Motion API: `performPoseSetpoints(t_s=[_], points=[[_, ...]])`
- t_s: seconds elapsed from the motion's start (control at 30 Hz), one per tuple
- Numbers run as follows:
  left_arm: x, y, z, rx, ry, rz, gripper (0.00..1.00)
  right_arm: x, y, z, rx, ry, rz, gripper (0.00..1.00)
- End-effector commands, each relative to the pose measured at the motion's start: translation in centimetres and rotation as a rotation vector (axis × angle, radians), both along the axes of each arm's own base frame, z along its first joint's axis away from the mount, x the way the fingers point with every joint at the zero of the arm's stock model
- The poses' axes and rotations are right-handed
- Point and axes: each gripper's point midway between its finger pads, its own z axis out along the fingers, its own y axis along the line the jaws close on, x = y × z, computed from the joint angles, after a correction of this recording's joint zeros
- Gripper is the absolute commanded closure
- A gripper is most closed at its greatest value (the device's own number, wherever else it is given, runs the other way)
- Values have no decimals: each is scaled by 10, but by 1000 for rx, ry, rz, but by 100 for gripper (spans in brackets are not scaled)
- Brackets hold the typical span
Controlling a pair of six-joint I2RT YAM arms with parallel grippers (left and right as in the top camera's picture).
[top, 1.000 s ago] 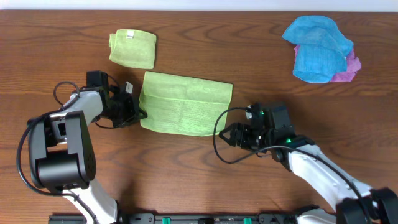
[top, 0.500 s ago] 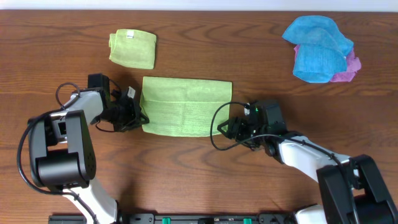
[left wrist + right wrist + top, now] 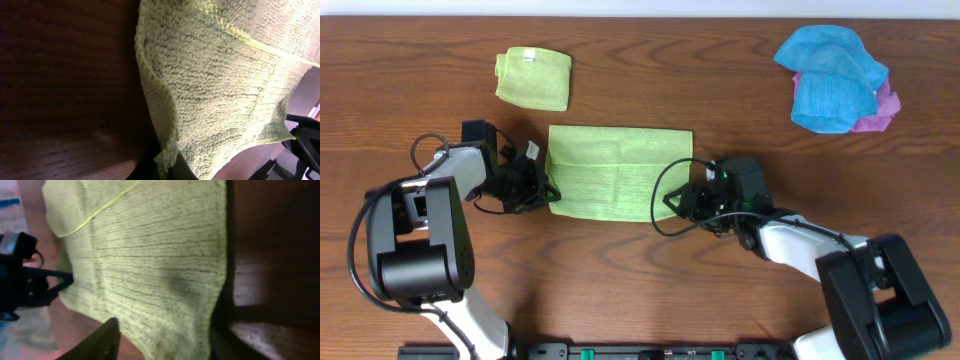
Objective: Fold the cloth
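Observation:
The green cloth [image 3: 620,170] lies folded into a rectangle at the middle of the wooden table. My left gripper [image 3: 542,190] is at its near left corner, shut on the cloth's edge; in the left wrist view the edge [image 3: 225,85] is pinched between my fingers [image 3: 165,162] and lifted a little. My right gripper [image 3: 677,203] is at the near right corner. In the right wrist view its fingers [image 3: 162,342] are open, one on each side of the cloth's corner [image 3: 150,255], with the cloth between them.
A smaller folded green cloth [image 3: 533,78] lies at the back left. A crumpled blue cloth [image 3: 832,75] sits on a pink one [image 3: 883,108] at the back right. The left gripper [image 3: 30,287] shows at the far side in the right wrist view.
My right gripper has moved left from the bare table onto the cloth's near right corner. My left gripper has stayed at the near left corner, shifting only slightly.

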Motion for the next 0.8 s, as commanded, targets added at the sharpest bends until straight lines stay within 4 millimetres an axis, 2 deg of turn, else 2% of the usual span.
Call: performPoseSetpoints(t_s=[0.0,0.03,0.07,0.17,0.37,0.53,0.63,0.77], points=[[-10,-3,-9,-8,28,-22,94,-14,-10,-32,-77,86,-32,72],[-10,-4,-8,-14,29,-23,94,-13,-10,-32,-79,75,-26,89],[-10,-5,-7,-23,28,-23,94,-11,-9,-30,-77,53,-14,99],[-9,-10,-2,-59,12,-34,94,-2,-6,-21,-64,-9,-3,99],[-7,-18,23,-122,-39,-41,94,16,-2,29,42,-145,15,99],[-1,-23,66,-154,-148,-40,94,21,-2,85,95,-286,10,99],[2,-24,100,-159,-224,-15,94,17,-3,118,123,-362,13,99],[3,-27,144,-178,-323,20,94,10,-5,153,149,-446,12,99]])
